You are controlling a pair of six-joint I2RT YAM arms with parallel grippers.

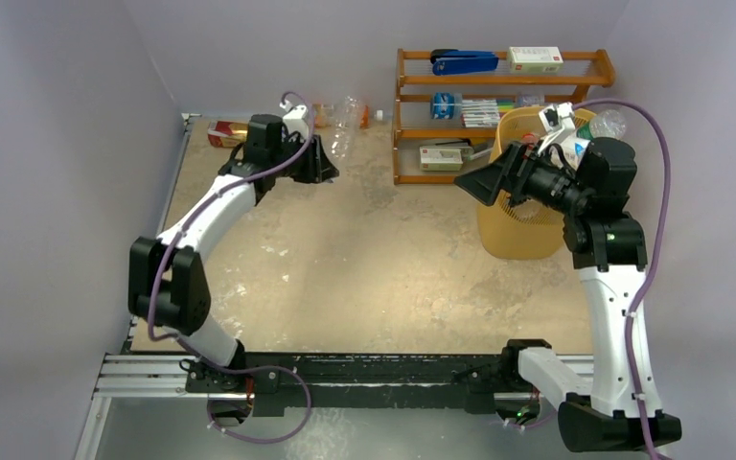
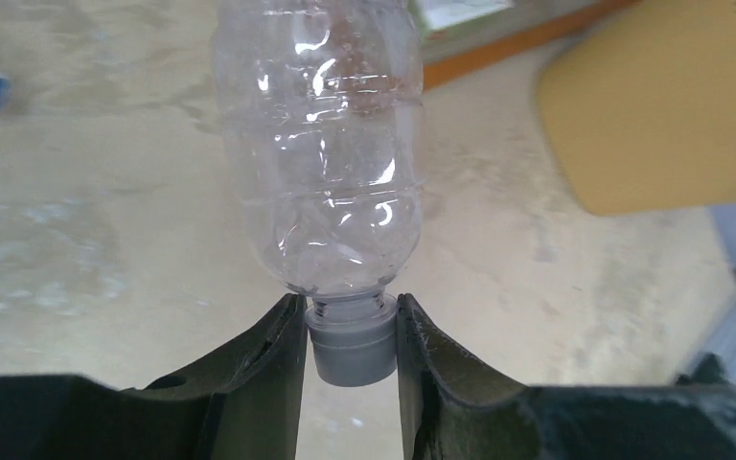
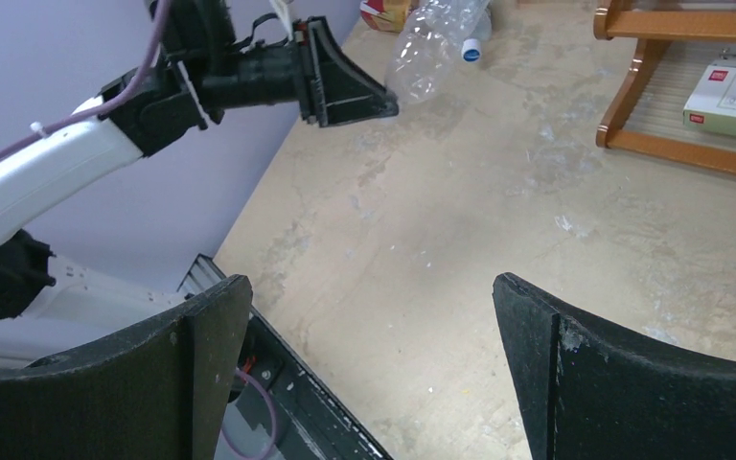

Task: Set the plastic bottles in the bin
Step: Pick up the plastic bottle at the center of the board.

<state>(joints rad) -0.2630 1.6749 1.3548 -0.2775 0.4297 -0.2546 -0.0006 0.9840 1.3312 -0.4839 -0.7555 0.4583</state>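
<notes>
Black left fingers (image 2: 249, 383) clamp the grey cap (image 2: 350, 352) of a crinkled clear bottle (image 2: 321, 144); right fingers (image 3: 585, 374) gape.

The left gripper's (image 2: 350, 316) fingers (image 2: 249, 383) are matt black plastic, slightly scuffed. Between them, the cap (image 2: 350, 355) is smooth grey plastic, and the bottle (image 2: 321, 144) above it is clear, glossy, crinkled plastic. Beneath the claw the tabletop (image 2: 105, 240) looks rough, mottled beige. Ahead to its right, the bin (image 2: 652, 115) is matt yellow-orange plastic and the shelf rack (image 2: 527, 40) is varnished wood.
</notes>
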